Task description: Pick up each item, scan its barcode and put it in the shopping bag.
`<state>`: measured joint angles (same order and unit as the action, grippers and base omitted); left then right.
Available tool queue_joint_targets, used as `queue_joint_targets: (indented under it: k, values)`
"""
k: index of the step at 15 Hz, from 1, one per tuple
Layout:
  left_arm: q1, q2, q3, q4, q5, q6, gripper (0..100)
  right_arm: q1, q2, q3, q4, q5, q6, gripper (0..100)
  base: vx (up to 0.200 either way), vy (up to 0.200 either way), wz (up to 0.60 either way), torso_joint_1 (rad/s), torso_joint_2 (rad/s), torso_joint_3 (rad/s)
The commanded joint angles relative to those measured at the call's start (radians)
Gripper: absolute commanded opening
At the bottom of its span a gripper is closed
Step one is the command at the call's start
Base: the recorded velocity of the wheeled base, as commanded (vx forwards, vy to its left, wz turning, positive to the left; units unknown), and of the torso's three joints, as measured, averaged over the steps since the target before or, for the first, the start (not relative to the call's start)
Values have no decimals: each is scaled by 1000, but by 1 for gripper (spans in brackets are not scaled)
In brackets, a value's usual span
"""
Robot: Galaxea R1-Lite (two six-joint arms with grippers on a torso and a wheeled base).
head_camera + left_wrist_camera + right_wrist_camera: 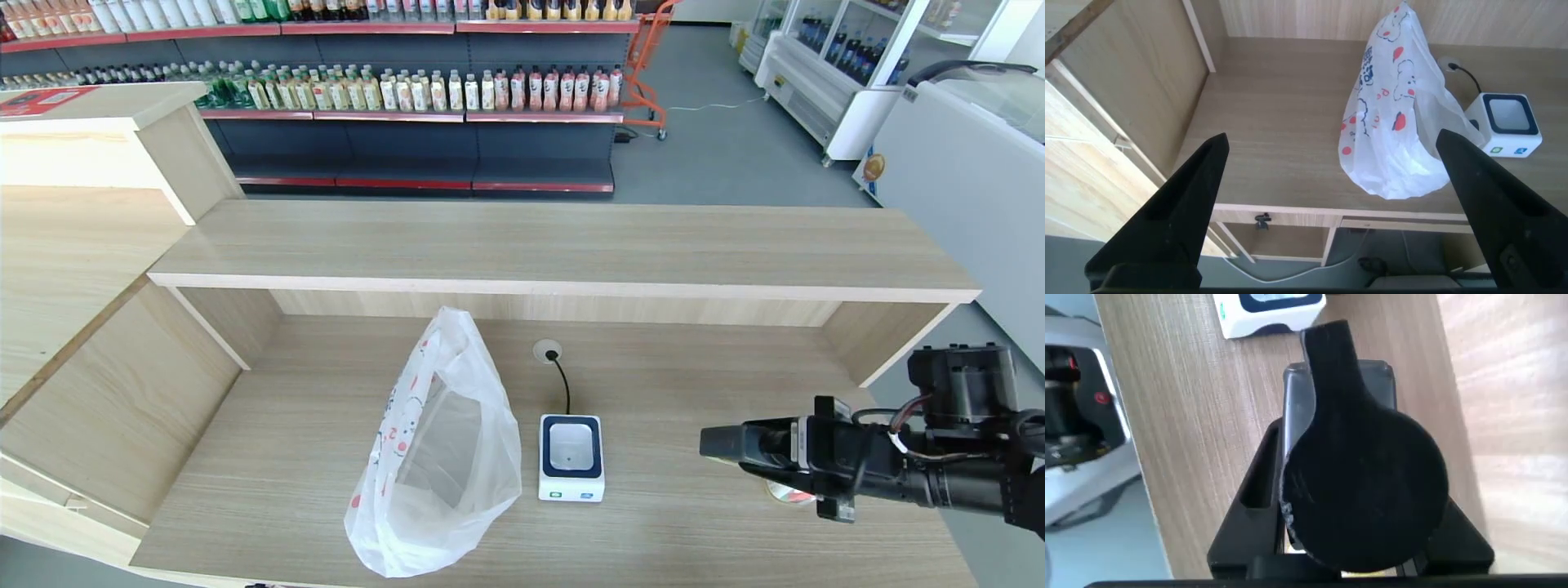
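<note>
The item sat gripped in the right tool above the bench, near the scanner; the left tool gaped wide, empty. It likely needed presenting square and steady over the scanner's window before bagging

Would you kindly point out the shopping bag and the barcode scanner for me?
shopping bag [445,457]: head view, on its translucent front side.
barcode scanner [571,447]: head view, on the glass window on its top.
</note>
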<state>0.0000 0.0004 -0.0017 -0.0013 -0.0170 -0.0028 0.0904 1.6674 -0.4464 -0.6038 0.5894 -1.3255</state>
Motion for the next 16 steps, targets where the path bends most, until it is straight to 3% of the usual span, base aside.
queue_joint_targets:
  k: [1, 2, 4, 6, 8, 12, 16]
  values:
    - [0, 0, 0, 0, 0, 0, 100, -72, -71, 32, 107, 276, -574, 0, 0, 0, 0, 0, 0, 0]
    - [0, 0, 0, 0, -1, 0, 100, -66, -72, 31, 154, 311, -698, 0, 0, 0, 0, 0, 0, 0]
    - [0, 0, 0, 0, -1, 0, 100, 17, -80, 18, 480, 357, -1163, 0, 0, 0, 0, 0, 0, 0]
    - [0, 0, 0, 0, -1, 0, 100, 57, -98, 2, 708, 360, -1408, 0, 0, 0, 0, 0, 0, 0]
    - [0, 0, 0, 0, 0, 0, 100, 94, -129, -5, 769, 357, -1471, 0, 0, 0, 0, 0, 0, 0]
    - [0, 0, 0, 0, 0, 0, 100, 265, -104, -37, 762, 363, -1538, 0, 0, 0, 0, 0, 0, 0]
    - [0, 0, 0, 0, 0, 0, 100, 293, -91, -41, 697, 362, -1554, 0, 0, 0, 0, 0, 0, 0]
